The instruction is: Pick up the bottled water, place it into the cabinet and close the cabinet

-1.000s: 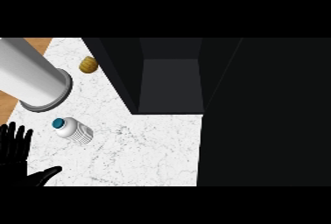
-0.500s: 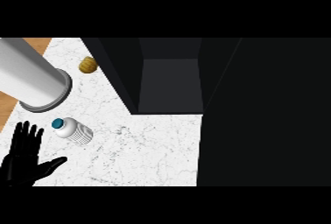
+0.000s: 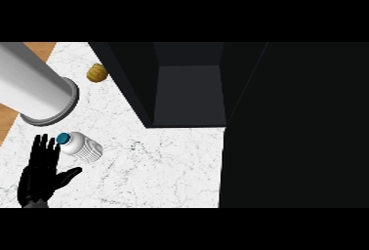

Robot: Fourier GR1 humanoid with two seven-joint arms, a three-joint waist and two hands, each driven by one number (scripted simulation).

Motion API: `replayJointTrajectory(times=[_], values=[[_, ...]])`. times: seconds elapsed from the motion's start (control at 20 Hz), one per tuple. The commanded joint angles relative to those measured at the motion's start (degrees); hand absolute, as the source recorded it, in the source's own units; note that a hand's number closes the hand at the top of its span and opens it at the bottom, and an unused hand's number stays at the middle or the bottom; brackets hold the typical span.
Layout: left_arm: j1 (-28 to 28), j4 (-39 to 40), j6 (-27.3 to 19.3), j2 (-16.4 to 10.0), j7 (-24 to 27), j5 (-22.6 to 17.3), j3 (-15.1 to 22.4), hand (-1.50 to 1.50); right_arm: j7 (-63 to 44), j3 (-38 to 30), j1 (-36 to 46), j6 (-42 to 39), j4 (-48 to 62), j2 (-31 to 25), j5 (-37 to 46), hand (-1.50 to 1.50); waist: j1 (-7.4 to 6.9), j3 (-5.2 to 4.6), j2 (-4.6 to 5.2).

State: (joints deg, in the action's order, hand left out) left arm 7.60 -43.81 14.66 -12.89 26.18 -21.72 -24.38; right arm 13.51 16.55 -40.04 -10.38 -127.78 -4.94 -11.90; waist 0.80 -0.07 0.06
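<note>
Head view shows the left hand released, fingers straight, just beside the bottled water. The bottle rests on the white marble counter, left of the open dark cabinet and well apart from it.

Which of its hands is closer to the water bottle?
Left. The left hand is open right beside the bottle, at its lower left; the right hand is not in view.

Single head view, from above the marble counter, aimed steeply downward, fairly close to the surface, open cabinet across top and right, left hand at the lower left edge.
</note>
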Motion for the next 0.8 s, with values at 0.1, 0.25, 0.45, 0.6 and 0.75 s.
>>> replayJointTrajectory(times=[0.1, 0.25, 0.45, 0.6, 0.75], values=[[6.8, 14.5, 2.2, -1.2, 8.2, 2.2, 0.0, -1.5, -5.4, -0.7, 1.1, 2.0, -5.4, -1.1, -1.3, -1.5, 0.05, -0.03, 0.09], [7.5, 20.5, 6.2, -2.2, 12.4, 2.1, -0.4, -1.5, -1.6, -2.4, 1.3, -0.1, -1.0, -2.0, -1.8, -1.5, 0.06, -0.02, 0.07], [10.8, 26.7, 7.7, -3.3, 15.0, 3.2, -0.5, -1.5, -4.0, 0.1, 8.7, 3.7, 3.5, 1.7, 1.3, -1.5, -0.11, -0.07, 0.29], [14.0, 30.8, 7.7, -4.1, 15.4, 3.2, -1.1, -1.5, -3.6, 4.3, 1.3, 2.2, -2.7, -0.2, 2.2, -1.5, 0.6, -0.12, 0.26], [12.5, 30.2, 9.1, -1.9, 16.5, 2.7, -0.6, -1.5, -0.1, -0.6, 0.2, 0.2, 0.5, -1.8, -1.5, -1.5, 0.22, -0.01, 0.06]])
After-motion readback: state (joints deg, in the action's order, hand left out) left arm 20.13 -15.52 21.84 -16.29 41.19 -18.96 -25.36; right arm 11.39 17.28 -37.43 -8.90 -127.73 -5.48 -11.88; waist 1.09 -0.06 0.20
